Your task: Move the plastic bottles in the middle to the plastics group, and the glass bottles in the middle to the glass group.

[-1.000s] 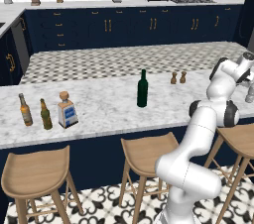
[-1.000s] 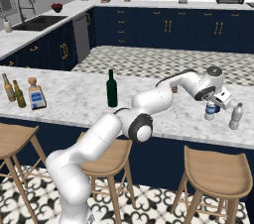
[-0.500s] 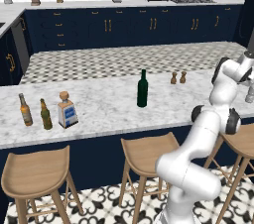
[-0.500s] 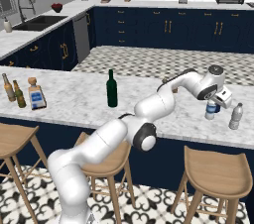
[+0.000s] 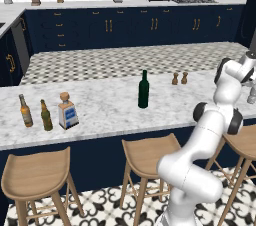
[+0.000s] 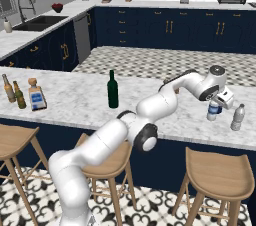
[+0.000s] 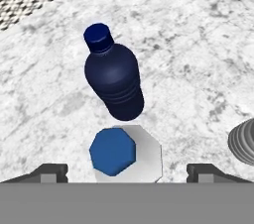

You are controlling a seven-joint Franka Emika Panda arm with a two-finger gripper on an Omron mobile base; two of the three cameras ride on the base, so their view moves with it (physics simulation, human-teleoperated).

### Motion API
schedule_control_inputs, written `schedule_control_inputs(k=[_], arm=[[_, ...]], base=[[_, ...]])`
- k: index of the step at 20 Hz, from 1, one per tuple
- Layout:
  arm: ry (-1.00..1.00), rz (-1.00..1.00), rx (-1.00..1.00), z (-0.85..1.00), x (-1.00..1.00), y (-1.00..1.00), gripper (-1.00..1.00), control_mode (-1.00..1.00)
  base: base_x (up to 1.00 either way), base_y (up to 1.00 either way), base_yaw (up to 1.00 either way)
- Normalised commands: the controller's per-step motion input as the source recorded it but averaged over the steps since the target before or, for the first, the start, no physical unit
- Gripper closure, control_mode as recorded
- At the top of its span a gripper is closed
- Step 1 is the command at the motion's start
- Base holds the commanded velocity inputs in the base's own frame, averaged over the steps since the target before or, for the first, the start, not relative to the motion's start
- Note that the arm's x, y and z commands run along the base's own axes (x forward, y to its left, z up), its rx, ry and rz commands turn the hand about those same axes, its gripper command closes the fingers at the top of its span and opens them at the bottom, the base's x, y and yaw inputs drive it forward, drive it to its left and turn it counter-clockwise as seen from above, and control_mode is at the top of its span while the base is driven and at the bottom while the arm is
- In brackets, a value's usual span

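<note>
- Standing on the white-grey marbled island counter (image 6: pixel 75 101), right end: small clear plastic water bottle with a blue label (image 6: pixel 213 110), directly under the white arm's two-finger gripper (image 6: pixel 223 101).
- Seen from straight above through the hand camera: same water bottle showing as a pale disc topped by a blue eight-sided cap (image 7: pixel 113 151), sitting between the two dark fingertips (image 7: pixel 49 172).
- Gripper (image 7: pixel 127 174) spread wide, fingertips well clear of the bottle on both sides, grasping nothing.
- Standing just beyond it, almost touching in the hand view: small dark navy blue plastic bottle with a navy cap (image 7: pixel 113 73).
- Waiting a little to the right: pale grey translucent ribbed bottle (image 6: pixel 238 117), its edge also peeking in at the hand view's right side (image 7: pixel 243 141).
- Standing alone mid-counter: tall dark green glass wine bottle (image 5: pixel 143 90), upright, well apart from both groups.
- Sitting at the counter's left end: squat square clear glass bottle with a blue label and tan stopper (image 5: pixel 67 111), just beside the slim olive-green beer bottle (image 5: pixel 46 116) and the slim amber-brown beer bottle (image 5: pixel 25 111), all three upright.
- Lining the island's near side: light wooden bar stools (image 5: pixel 149 156).
</note>
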Motion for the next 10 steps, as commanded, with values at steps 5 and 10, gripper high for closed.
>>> schedule_control_inputs(k=[5,10], arm=[[0.00,-0.02,0.00,0.03,0.00,0.00,-1.00,-1.00],[0.00,-0.03,0.00,0.16,-0.09,0.01,-1.00,-1.00]], base=[[0.00,0.00,0.00],[0.00,0.00,0.00]])
